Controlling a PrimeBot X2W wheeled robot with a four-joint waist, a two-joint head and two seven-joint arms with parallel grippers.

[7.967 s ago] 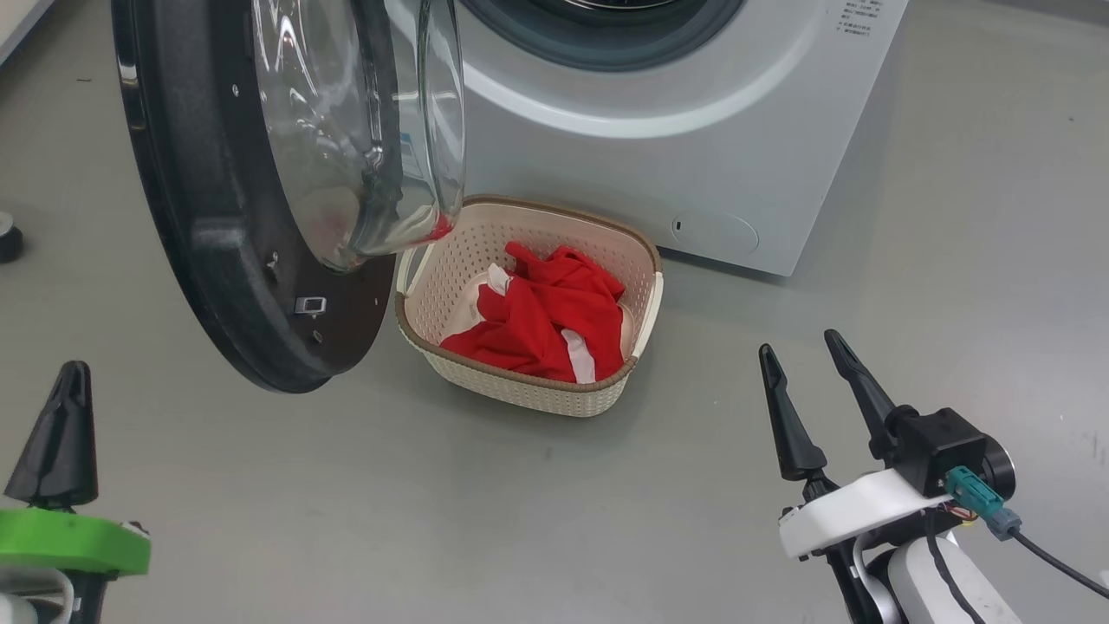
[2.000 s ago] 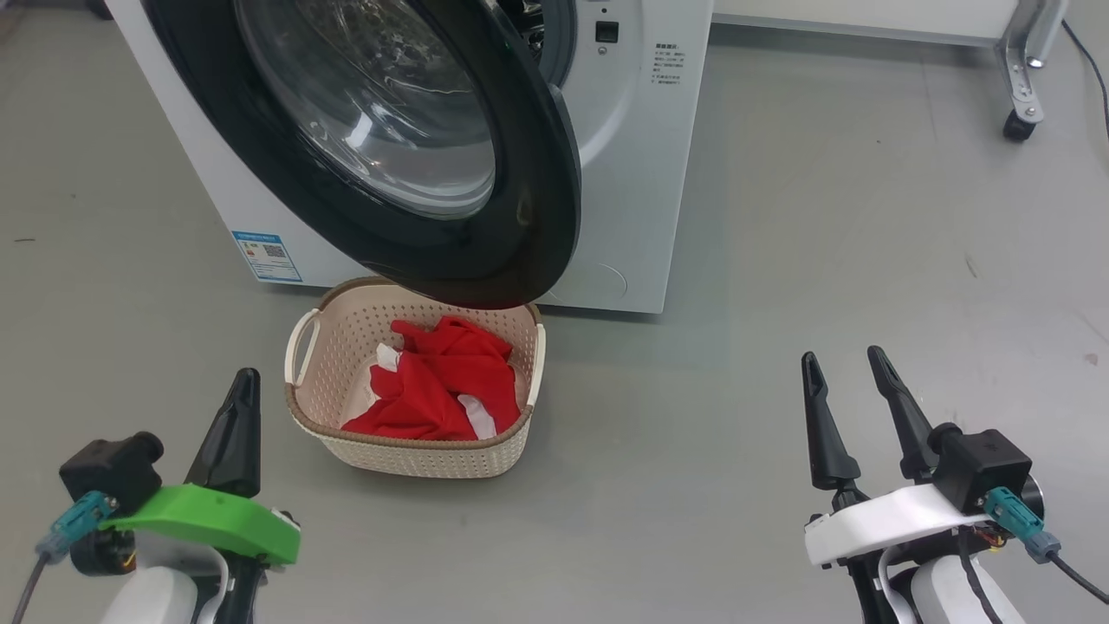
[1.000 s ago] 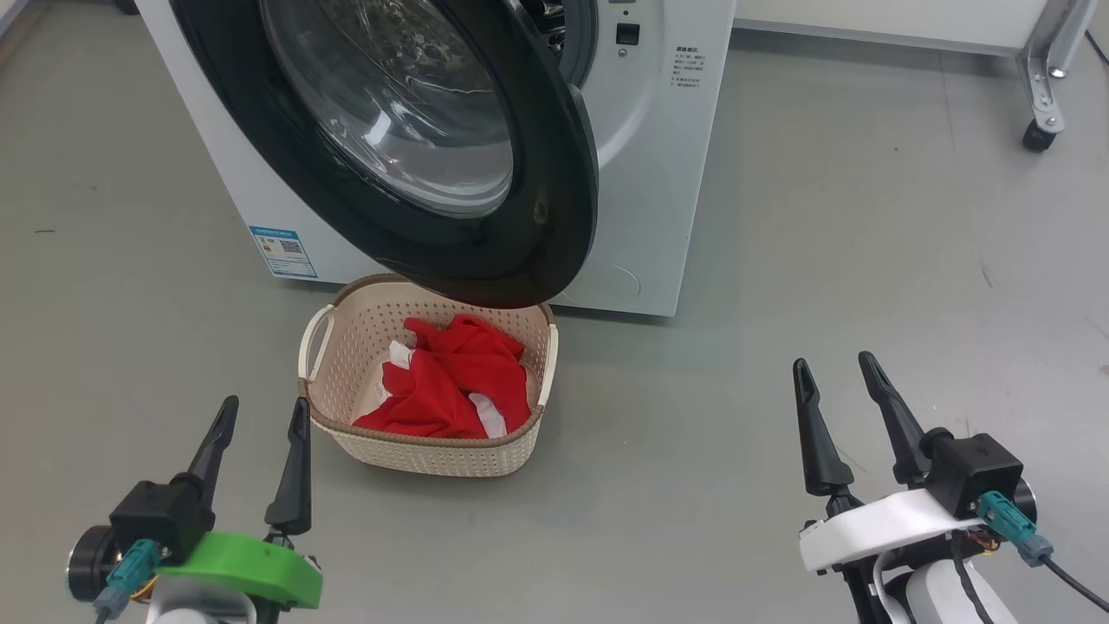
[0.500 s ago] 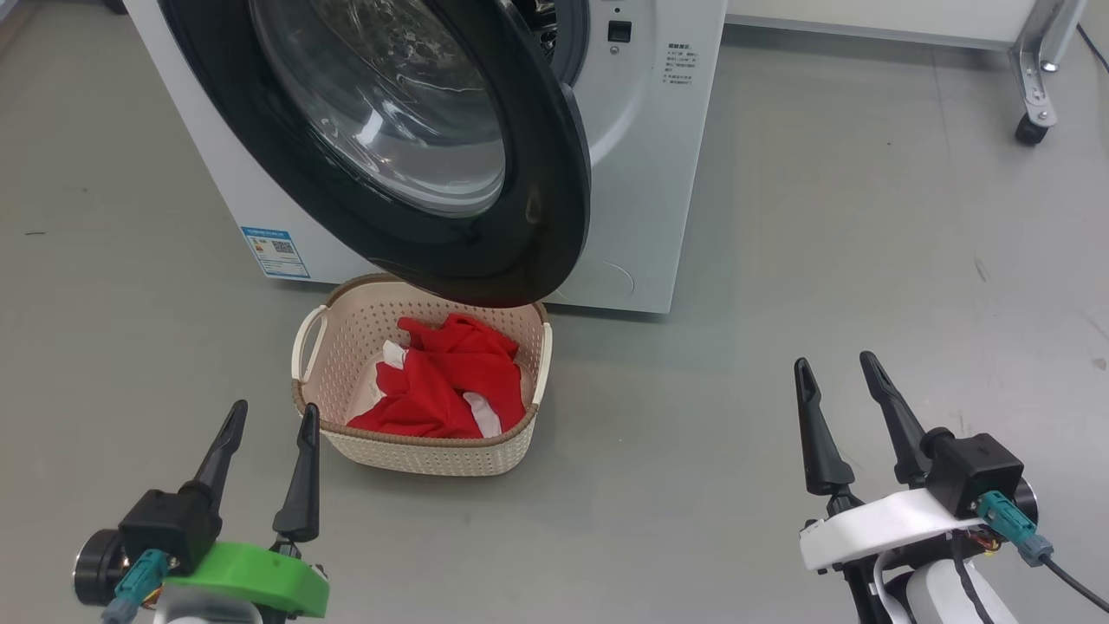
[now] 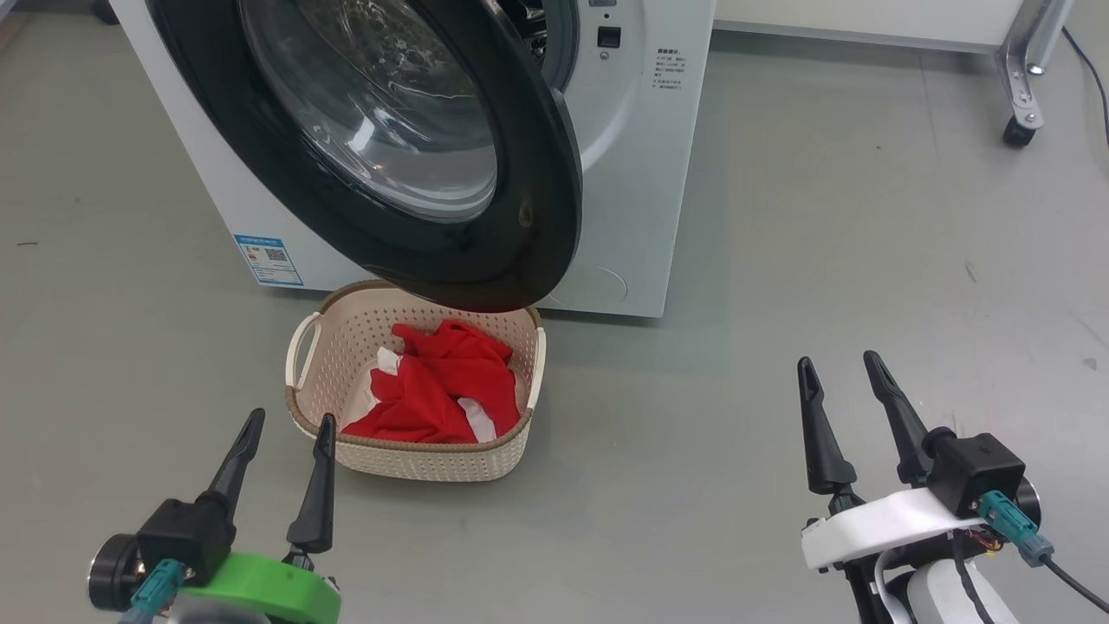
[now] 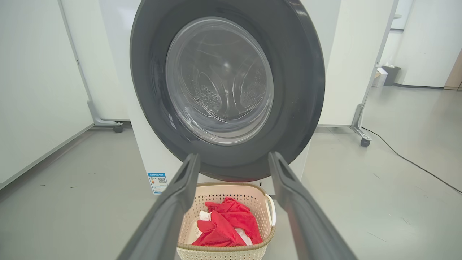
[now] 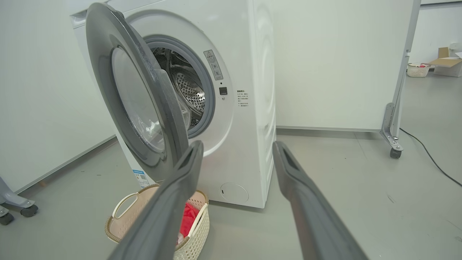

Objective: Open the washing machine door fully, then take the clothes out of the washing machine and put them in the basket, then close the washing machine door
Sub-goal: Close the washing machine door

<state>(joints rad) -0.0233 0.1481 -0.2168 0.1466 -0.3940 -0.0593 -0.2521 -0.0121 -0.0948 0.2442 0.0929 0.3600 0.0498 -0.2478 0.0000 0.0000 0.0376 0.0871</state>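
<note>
The white washing machine (image 5: 641, 173) stands ahead with its black-rimmed door (image 5: 520, 234) swung partly shut, still ajar over the basket. The right wrist view shows the door (image 7: 108, 57) edge-on and the steel drum (image 7: 187, 90) behind it. On the floor below the door sits the cream basket (image 5: 416, 459) holding the red clothes (image 5: 442, 390). My left gripper (image 5: 290, 422) is open with nothing in it, just in front of the basket's near left corner. At lower right my right gripper (image 5: 837, 361) is open too, well clear of the machine. Between the left fingers (image 6: 180, 195) I see the basket (image 6: 223, 249).
A small blue label (image 5: 267, 257) marks the machine's lower left front. A wheeled white panel stands behind at right, its castor (image 5: 1015, 130) on the grey floor, with a cable (image 7: 429, 159) trailing beside it. Another castor (image 6: 117, 128) shows at the left.
Over eight seconds the view swung around from beside the wide-open door to its front, with the door now nearer shut. My left gripper turned and now shows both fingers spread.
</note>
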